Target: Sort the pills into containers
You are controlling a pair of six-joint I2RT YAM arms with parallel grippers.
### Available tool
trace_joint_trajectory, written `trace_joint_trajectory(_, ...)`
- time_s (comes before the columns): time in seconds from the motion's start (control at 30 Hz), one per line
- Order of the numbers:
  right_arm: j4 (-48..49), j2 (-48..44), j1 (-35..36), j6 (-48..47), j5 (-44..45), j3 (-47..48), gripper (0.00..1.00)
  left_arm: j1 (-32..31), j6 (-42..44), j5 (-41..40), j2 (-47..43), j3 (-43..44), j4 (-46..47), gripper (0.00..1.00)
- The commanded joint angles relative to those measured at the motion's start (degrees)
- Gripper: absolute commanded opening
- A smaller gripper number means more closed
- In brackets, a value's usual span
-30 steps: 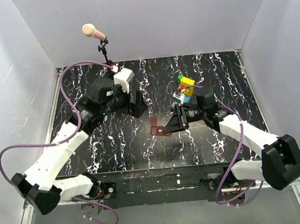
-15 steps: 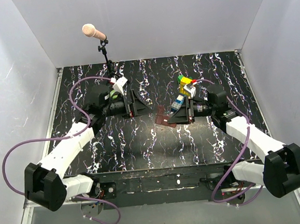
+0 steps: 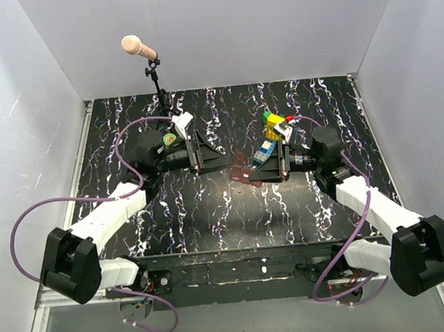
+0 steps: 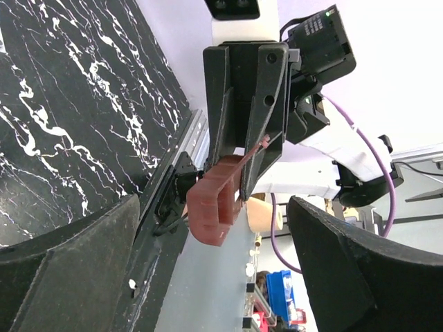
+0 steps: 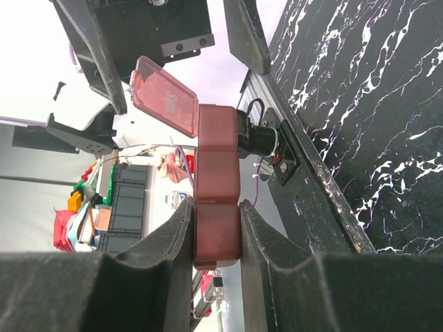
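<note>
your right gripper is clamping the red-brown box, lid open; left gripper is gaping, empty. be holding it level.

The only writing I can find is on the open flap lid of the red-brown pill box. It has small raised letters, turned sideways, that look like SUN. They are faint, so I am not fully sure. Nothing else here has words, numbers or signs that I can read.
</note>
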Motion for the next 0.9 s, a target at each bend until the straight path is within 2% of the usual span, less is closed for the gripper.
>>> trace_joint_trajectory(0.0,4.1,-0.9,-0.1,1.4,-1.3,0.2,0.01,-1.8,3.3,0.3,1.1,3.4,-2.9,0.86)
trace_joint_trajectory(0.1,4.8,-0.9,-0.2,1.9,-1.2,-0.1,0.01,-2.5,0.9,1.0,2.6,2.5,1.5,0.77)
trace_joint_trajectory(0.33,5.4,-0.9,-0.2,2.5,-0.6,-0.1,0.01,-4.8,-0.9,1.4,4.8,2.0,5.2,0.67)
trace_joint_trajectory(0.67,5.7,-0.7,-0.2,2.9,-0.4,-0.4,0.01,-6.4,-1.6,2.1,6.6,2.7,7.4,0.41)
trace_joint_trajectory(0.8,5.7,-0.5,-0.2,2.9,-0.2,-0.8,0.06,-6.4,-1.0,2.6,6.7,3.2,6.7,0.28)
trace_joint_trajectory(0.87,5.9,-0.5,-0.2,2.9,0.0,-0.8,0.13,-6.5,0.3,2.5,6.4,3.6,5.2,0.2)
